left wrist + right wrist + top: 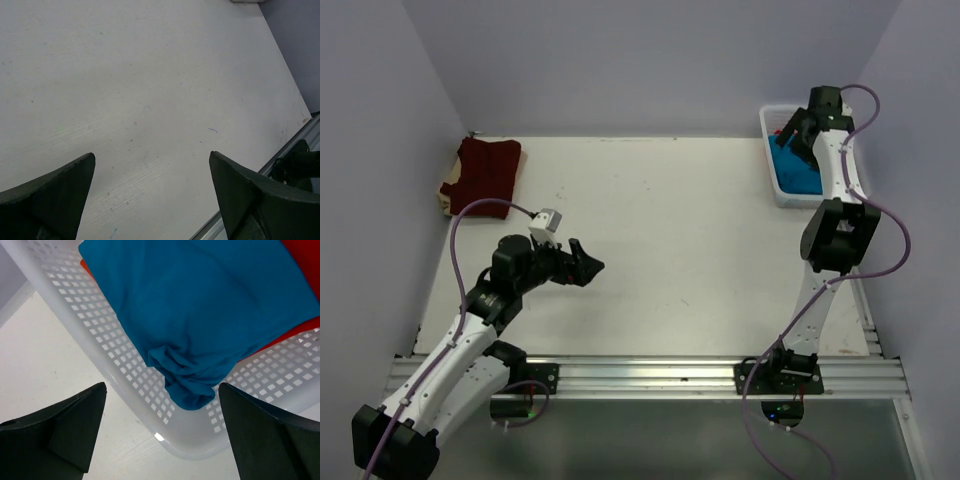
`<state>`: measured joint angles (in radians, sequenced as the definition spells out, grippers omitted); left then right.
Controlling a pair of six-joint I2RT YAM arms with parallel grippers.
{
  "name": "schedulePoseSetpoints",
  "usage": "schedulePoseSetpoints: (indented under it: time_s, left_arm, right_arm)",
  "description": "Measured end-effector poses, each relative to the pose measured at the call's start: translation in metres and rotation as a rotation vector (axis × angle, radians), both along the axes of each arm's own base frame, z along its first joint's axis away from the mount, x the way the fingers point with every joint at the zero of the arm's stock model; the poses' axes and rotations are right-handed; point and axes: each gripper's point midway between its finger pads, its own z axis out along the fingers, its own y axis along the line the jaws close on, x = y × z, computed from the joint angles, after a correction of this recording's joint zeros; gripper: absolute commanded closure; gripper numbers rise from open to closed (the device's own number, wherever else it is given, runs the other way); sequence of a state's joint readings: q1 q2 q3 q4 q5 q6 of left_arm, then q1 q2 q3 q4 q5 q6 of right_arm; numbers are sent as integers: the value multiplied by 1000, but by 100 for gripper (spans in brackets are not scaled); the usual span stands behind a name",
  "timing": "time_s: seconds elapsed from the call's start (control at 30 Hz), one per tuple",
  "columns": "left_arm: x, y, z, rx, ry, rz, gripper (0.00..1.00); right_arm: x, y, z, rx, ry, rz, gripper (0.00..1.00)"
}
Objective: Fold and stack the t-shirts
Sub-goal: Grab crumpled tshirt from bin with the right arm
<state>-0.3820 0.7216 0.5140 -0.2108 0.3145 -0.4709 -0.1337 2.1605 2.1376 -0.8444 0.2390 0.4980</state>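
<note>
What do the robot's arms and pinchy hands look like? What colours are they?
The left arm and right arm are white tubes joined by chunky black joints. A thin purple cable loops along each one. A small pale box sits on the left wrist. The left gripper and right gripper each have two dark, wedge-shaped fingers.

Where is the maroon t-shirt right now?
In the top view, the maroon t-shirt lies at the far-left corner of the table, beyond the left gripper.
</note>
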Motion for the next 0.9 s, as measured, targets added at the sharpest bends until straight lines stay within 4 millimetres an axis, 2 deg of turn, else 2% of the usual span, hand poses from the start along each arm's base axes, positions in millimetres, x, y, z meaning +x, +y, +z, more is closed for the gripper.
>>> schedulePoseSetpoints:
  time_s: [0.2, 0.3, 0.5, 0.57, 0.6, 0.63, 0.67, 0.7, 0.73, 0.9]
  left_arm:
    - [-1, -1, 0, -2, 1, -6, 0]
    - [-1, -1, 0, -3, 1, -8, 0]
    - [-1, -1, 1, -5, -1, -8, 0]
    - [-1, -1, 1, -5, -1, -8, 0]
    - [-1, -1, 1, -5, -1, -8, 0]
    - [-1, -1, 1, -5, 0, -8, 0]
    - [-1, -1, 1, -5, 0, -8, 0]
    - [-1, -1, 1, -5, -1, -8, 0]
    - [-2, -1, 1, -5, -1, -7, 0]
    - [-3, -1, 0, -9, 5, -5, 0]
  right_arm:
    - [16, -32, -18, 23, -2, -43, 1]
    - [19, -46, -46, 33, 36, -63, 1]
    - [26, -53, -96, 68, 98, -46, 3]
    - [32, -55, -105, 69, 103, -37, 17]
    - [33, -55, -108, 69, 105, -31, 29]
    - [34, -55, -109, 69, 105, -25, 59]
    - [34, -54, -109, 71, 107, -14, 78]
    - [36, -54, -109, 78, 100, -11, 94]
    - [38, -54, -108, 83, 88, -7, 100]
    - [38, -52, -106, 111, 36, 3, 100]
